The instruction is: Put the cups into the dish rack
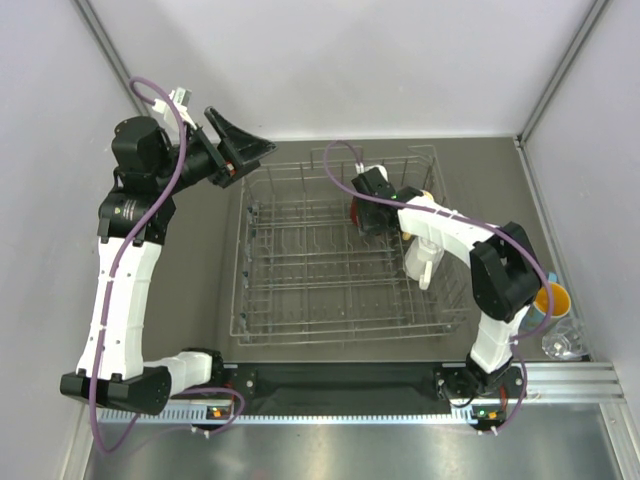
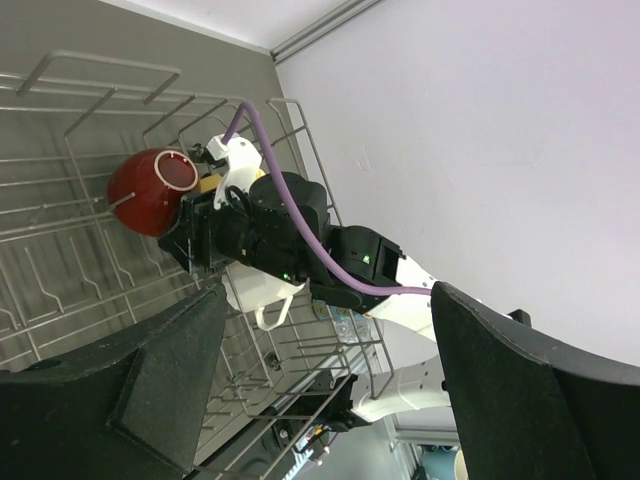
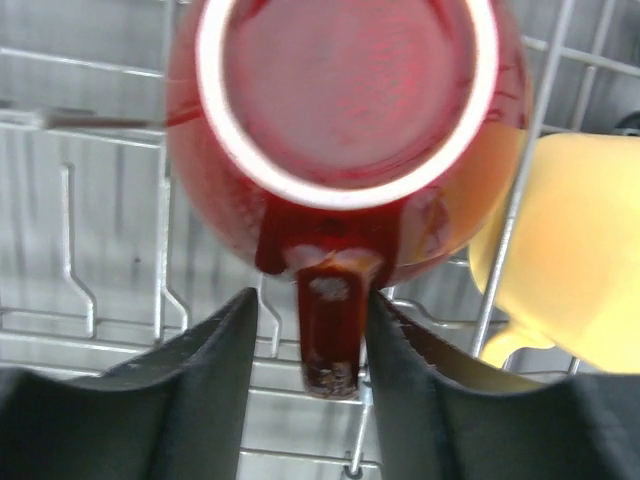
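You have a dull grey table top filling the middle of the overhead view. At twelve o'clock a pale back wall rises from it, and pale side walls stand at nine o'clock and three o'clock. Metal frame posts run up the corners at eleven o'clock and one o'clock. At six o'clock you see a black plate. A ribbed aluminium rail lies toward five o'clock, and a brushed metal ledge runs along the near edge.
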You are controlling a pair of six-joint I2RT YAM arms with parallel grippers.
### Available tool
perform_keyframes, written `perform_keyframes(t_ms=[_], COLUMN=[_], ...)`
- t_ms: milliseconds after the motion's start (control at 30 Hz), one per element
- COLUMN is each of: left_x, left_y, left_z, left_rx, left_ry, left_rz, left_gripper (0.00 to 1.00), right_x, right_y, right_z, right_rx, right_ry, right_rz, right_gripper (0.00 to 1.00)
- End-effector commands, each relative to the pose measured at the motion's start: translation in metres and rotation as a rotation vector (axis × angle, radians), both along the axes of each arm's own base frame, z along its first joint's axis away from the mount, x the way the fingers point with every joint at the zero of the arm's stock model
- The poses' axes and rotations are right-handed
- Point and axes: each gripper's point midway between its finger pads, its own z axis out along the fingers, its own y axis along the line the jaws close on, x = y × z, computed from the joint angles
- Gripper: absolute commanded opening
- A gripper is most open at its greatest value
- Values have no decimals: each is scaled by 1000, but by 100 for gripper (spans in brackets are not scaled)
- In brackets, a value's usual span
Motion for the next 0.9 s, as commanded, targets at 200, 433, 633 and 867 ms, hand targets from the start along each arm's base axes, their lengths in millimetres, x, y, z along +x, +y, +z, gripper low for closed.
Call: perform_keyframes(t_ms=[200, 433, 633, 867], left_x=[-8, -10, -8, -4], left_y=[0, 0, -3, -3], left_z=[13, 11, 8, 5], left_rx=[-24, -31, -57, -65], left_ry=[-37, -27, -16, -6], left_rz=[-13, -12, -19, -18], left_gripper=[87, 86, 86, 84], right_x=[5, -7, -21, -41], right_y=[25, 26, 21, 5], right_z=[26, 52, 82, 141], right_rx=[74, 103, 130, 175], right_ry=[-62, -76, -99, -164], right_rz=[39, 38, 42, 24], right_gripper=[55, 60, 61, 61])
